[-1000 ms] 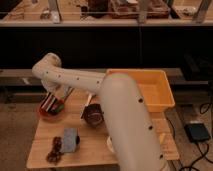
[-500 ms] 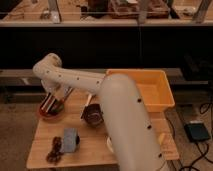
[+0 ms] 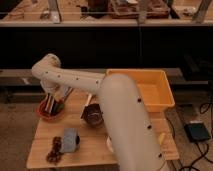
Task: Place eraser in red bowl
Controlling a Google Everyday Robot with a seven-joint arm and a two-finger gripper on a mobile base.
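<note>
Pincer (image 3: 51,104) unmoved, seemingly above red bowl (image 3: 44,113)

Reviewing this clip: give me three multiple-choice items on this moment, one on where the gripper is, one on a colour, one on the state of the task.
1. Where is the gripper?
A. Over the round orange-red bowl at the table's left edge
B. Over the yellow bin
C. By the grey-blue block

2. What colour is the large rectangular bin at the table's back right?
A. Green
B. Yellow
C. White

3. Where is the striped eraser?
A. Lying on the table by the grey-blue block
B. In the yellow bin
C. At the orange-red bowl, by the gripper

Answers:
1 A: the gripper hangs over the round orange-red bowl.
2 B: the large rectangular bin is plainly yellow.
3 C: the striped eraser stands in the bowl's opening, well away from the grey-blue block on the wooden table.
</note>
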